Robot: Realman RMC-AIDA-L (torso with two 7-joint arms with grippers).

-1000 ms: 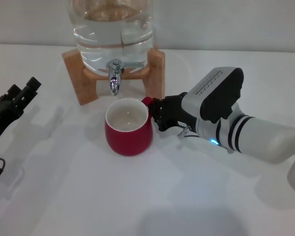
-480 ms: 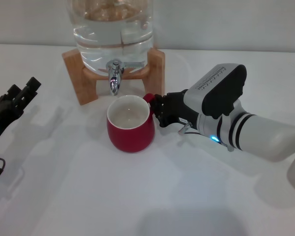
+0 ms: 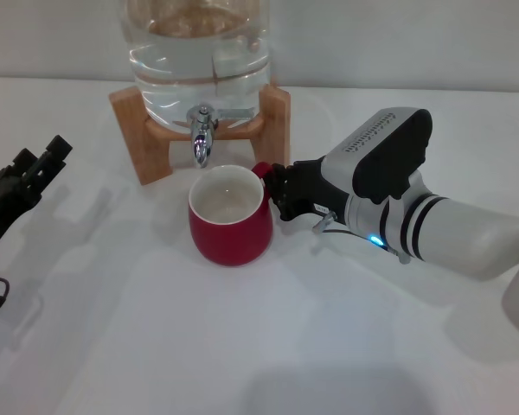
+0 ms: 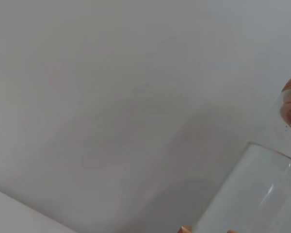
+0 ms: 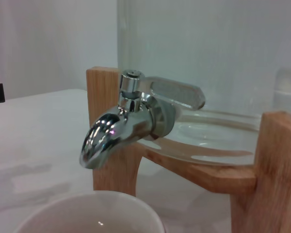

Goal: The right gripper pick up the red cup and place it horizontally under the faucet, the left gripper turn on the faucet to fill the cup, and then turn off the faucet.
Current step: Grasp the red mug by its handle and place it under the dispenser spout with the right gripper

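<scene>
The red cup (image 3: 231, 220) stands upright on the white table, just in front of and slightly to the right of the faucet (image 3: 201, 138). Its white inside looks empty. My right gripper (image 3: 275, 192) is shut on the cup's handle at its right side. The faucet is fitted to the clear glass water jar (image 3: 199, 52) on a wooden stand (image 3: 143, 138). In the right wrist view the faucet (image 5: 131, 119) hangs just above and beyond the cup's white rim (image 5: 94, 213). My left gripper (image 3: 36, 164) is parked at the far left, away from the faucet.
The wooden stand's right leg (image 3: 279, 121) is close behind my right gripper. The left wrist view shows part of the glass jar (image 4: 254, 194) against a plain wall.
My right gripper has nudged the cup slightly to the right and a little toward the faucet. The left arm has not moved.
</scene>
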